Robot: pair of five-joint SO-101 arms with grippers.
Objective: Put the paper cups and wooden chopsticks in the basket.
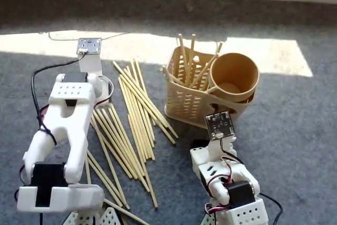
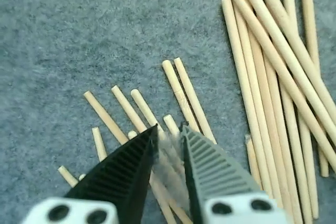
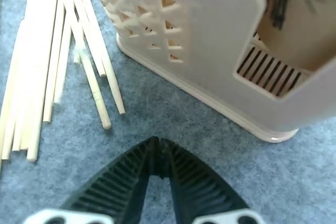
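Grey carpet (image 1: 300,130) lies open down the frame's right side, with a sunlit band (image 1: 147,46) across the top. The basket (image 1: 184,104), upper centre, holds a paper cup (image 1: 234,75) and upright chopsticks (image 1: 189,59). Loose chopsticks (image 1: 134,114) fan out to its left. The left gripper (image 2: 169,129) hovers over chopstick ends, and I cannot tell whether it grips one. The right gripper (image 3: 159,142) is clenched on nothing, near the basket's wall.

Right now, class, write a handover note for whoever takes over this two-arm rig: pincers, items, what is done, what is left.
Left pincer: low over the loose pale wooden chopsticks on the grey carpet.
Right pincer: shut, empty, beside the cream slotted plastic basket.
Done: a brown paper cup and a few upright chopsticks stand in the basket.
Left: the many chopsticks lying on the carpet.
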